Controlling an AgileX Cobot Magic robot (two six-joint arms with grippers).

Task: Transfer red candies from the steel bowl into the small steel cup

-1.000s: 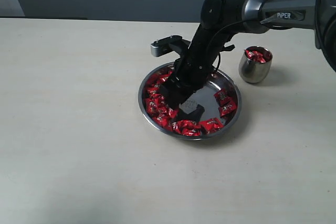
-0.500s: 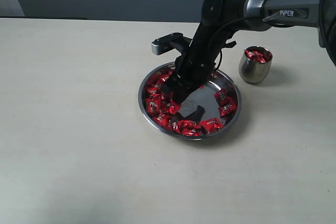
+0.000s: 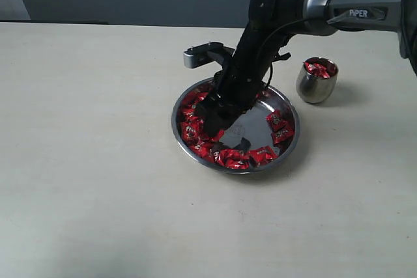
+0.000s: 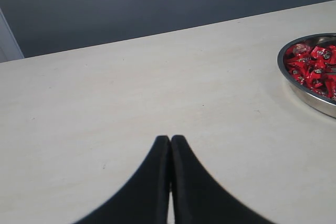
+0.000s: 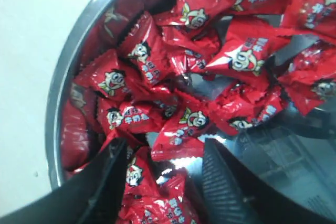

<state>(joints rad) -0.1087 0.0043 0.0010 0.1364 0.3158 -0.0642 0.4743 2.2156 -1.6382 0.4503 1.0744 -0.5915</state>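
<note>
The steel bowl (image 3: 292,136) sits mid-table, with red candies (image 3: 195,131) heaped along its left and front sides. My right gripper (image 3: 215,122) reaches down into the left heap. In the right wrist view it stands open (image 5: 164,153), both fingers among the red candies (image 5: 184,129) near the steel bowl's rim (image 5: 56,114); wrappers lie between the fingers, none pinched. The small steel cup (image 3: 316,84) stands upright to the bowl's right with a few red candies (image 3: 318,68) inside. My left gripper (image 4: 170,139) is shut on nothing above bare table; the steel bowl (image 4: 307,94) and its candies (image 4: 313,68) show in that view.
A cream table (image 3: 98,161) spreads around the bowl, with a dark wall behind it. The right arm's grey link (image 3: 352,11) passes above the cup. The bowl's right half shows bare steel (image 3: 260,125).
The right gripper rose slightly, then shifted a little left at the candies on the bowl's left side. Bowl, cup and left gripper have not moved.
</note>
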